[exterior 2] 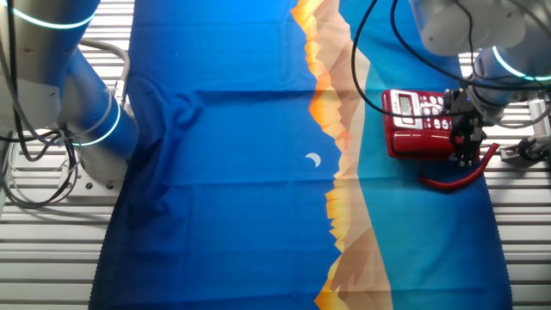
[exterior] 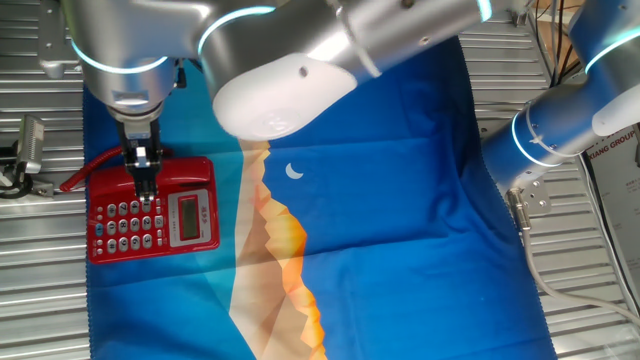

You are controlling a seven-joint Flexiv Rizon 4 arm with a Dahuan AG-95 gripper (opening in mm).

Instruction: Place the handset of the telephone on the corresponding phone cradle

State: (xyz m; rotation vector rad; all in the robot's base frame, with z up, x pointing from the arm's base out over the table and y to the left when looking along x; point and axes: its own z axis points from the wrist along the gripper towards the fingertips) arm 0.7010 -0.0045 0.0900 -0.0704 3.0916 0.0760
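- A blue mountain-print cloth [exterior: 400, 200] is spread over a slatted metal table; the telephone [exterior: 155, 210] is seen at its left, with the gripper [exterior: 145, 190] lowered over the keypad (jaw gap hidden).
- From the opposite side, the handset [exterior 2: 422, 142] appears seated along the phone cradle [exterior 2: 417, 129], its cord [exterior 2: 456, 179] trailing; glossy, rigid and light, it is judged best gripped mid-shaft.

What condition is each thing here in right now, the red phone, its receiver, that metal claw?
Telephone: flat on the blue cloth, keypad up.
Handset: lying along the cradle edge.
Cord: loose, curling beside the base.
Gripper: low over the phone; open or shut, unclear.
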